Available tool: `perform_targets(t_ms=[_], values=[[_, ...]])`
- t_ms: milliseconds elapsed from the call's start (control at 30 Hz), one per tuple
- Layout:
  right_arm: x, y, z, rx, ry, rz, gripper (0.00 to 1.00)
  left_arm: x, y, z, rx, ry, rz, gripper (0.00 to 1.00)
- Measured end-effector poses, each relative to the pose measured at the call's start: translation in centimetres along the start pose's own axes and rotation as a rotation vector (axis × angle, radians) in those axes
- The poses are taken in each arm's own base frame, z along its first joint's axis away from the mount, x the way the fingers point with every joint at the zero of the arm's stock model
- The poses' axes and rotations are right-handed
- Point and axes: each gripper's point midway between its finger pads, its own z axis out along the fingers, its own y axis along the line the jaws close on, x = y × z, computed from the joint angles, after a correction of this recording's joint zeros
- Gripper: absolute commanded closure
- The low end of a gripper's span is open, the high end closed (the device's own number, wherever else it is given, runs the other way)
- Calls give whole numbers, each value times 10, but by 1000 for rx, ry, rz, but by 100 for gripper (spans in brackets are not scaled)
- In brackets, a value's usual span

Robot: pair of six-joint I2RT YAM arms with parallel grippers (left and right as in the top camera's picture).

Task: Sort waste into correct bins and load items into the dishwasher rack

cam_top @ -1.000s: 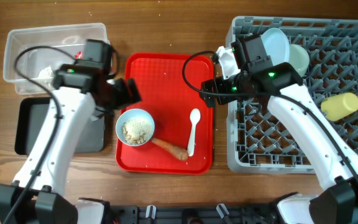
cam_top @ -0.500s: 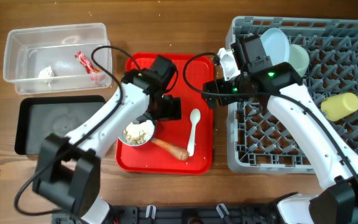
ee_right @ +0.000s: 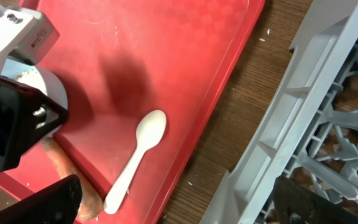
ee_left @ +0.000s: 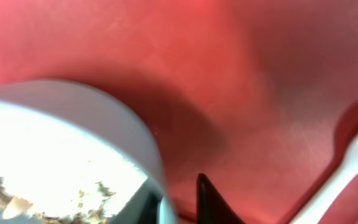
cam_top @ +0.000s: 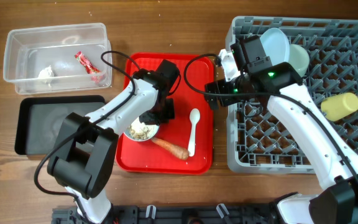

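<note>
Rice crumbs (ee_left: 48,168) fill the blue bowl (ee_left: 124,129) on the red tray (ee_left: 216,56); left gripper (ee_left: 173,204) pinches its rim, right gripper (ee_right: 182,200) gapes open.

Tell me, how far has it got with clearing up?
Wrapper and tissue sit in the clear tub; plate, green bowl and cup are in the rack. The left gripper pinches the rim of the small bowl. Left: crumbs, carrot, spoon, that bowl.
</note>
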Motion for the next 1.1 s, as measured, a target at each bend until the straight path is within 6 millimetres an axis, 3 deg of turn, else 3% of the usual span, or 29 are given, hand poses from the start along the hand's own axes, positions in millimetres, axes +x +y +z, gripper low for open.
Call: perform_targets(t_ms=[367,467,733,900,1100], values=[[2,-1,0,4,7,1,0,-4,16,-5,-41,-11,-32,96],[2,-1,0,4,7,1,0,-9,29,-22,-23,-37,-72,96],[2,-1,0,4,7,1,0,-24,70,-91,61,-204,-180,96],[2,-1,0,4,7,1,0,-31,100,-109,118,-232,-227,96],[3,-1,0,4,10,10,0,-40,142,-119,344,-212,-298,96]])
